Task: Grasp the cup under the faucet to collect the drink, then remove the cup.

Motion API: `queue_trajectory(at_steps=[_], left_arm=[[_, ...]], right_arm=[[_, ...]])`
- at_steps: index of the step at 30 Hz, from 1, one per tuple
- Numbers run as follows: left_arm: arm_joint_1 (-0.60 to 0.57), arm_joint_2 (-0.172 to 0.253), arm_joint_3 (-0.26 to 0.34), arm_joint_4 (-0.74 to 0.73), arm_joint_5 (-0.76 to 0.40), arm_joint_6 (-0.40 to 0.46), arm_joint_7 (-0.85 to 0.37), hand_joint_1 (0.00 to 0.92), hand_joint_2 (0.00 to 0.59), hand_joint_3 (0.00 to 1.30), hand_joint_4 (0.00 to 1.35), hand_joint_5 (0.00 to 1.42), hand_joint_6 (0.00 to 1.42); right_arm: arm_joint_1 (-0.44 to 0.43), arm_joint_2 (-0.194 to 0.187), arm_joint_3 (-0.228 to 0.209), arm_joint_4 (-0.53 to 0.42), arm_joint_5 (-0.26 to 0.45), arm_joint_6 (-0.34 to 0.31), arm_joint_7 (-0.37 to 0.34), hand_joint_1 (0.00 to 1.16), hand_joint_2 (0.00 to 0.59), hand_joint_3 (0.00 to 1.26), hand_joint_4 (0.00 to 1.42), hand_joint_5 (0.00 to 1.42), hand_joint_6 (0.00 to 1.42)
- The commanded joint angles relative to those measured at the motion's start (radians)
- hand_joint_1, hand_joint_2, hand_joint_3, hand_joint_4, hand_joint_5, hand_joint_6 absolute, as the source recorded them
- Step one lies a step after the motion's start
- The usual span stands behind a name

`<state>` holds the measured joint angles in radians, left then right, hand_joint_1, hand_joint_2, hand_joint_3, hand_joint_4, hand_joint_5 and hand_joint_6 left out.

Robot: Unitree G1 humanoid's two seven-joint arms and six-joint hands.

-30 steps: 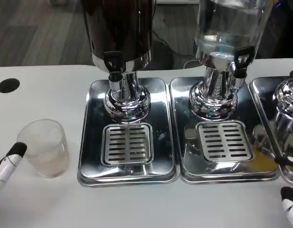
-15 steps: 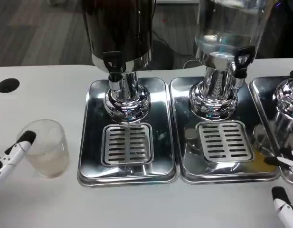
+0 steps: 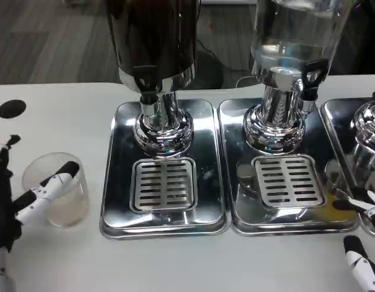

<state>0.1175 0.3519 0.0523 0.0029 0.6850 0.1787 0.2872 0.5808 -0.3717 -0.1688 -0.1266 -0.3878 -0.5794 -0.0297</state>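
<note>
A clear plastic cup [image 3: 58, 190] stands upright on the white table, left of the drip trays and not under any faucet. My left hand [image 3: 17, 201] reaches in from the left edge with its fingers spread. One white, black-tipped finger [image 3: 53, 180] lies across the cup's near side, and another points up well to the left of it. No grip on the cup is visible. The dark dispenser's faucet [image 3: 146, 85] hangs over the left grate [image 3: 164, 184]. My right hand [image 3: 363, 255] shows only its fingertips at the bottom right corner, apart and holding nothing.
Two steel drip trays [image 3: 120, 201] [image 3: 236, 207] sit side by side under a dark dispenser and a clear dispenser with its own faucet [image 3: 310, 78]. A third tray starts at the right edge. A black hole [image 3: 11, 109] marks the table at far left.
My left hand has come further into view from the left, closing its fingers a little, and one finger has slid across the cup. The right fingertips shifted slightly. The cup has stayed put.
</note>
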Motion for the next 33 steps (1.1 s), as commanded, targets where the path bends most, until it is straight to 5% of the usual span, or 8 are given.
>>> queue_trajectory(at_steps=[1,12,24,33], left_arm=[[-0.023,0.022,-0.048,0.014,0.043,0.039,-0.021,0.180,0.049,0.22,0.21,0.45,0.23],[-0.050,0.053,-0.120,0.019,0.093,0.072,-0.044,0.404,0.061,0.20,0.21,0.49,0.29],[-0.045,0.071,-0.138,0.016,0.094,0.087,-0.046,0.425,0.053,0.23,0.27,0.57,0.38],[-0.039,0.065,-0.146,0.012,0.089,0.087,-0.032,0.398,0.062,0.41,0.40,0.67,0.46]], right_arm=[[-0.009,-0.007,0.006,0.009,0.003,-0.019,0.002,0.39,0.461,0.29,0.09,0.08,0.00],[-0.025,-0.011,-0.005,0.044,0.037,-0.041,0.004,0.35,0.502,0.32,0.11,0.09,0.00],[-0.040,-0.005,0.002,0.051,0.031,-0.050,0.001,0.32,0.523,0.33,0.12,0.09,0.00],[-0.029,-0.005,0.009,0.046,0.037,-0.058,0.004,0.31,0.497,0.34,0.12,0.09,0.00]])
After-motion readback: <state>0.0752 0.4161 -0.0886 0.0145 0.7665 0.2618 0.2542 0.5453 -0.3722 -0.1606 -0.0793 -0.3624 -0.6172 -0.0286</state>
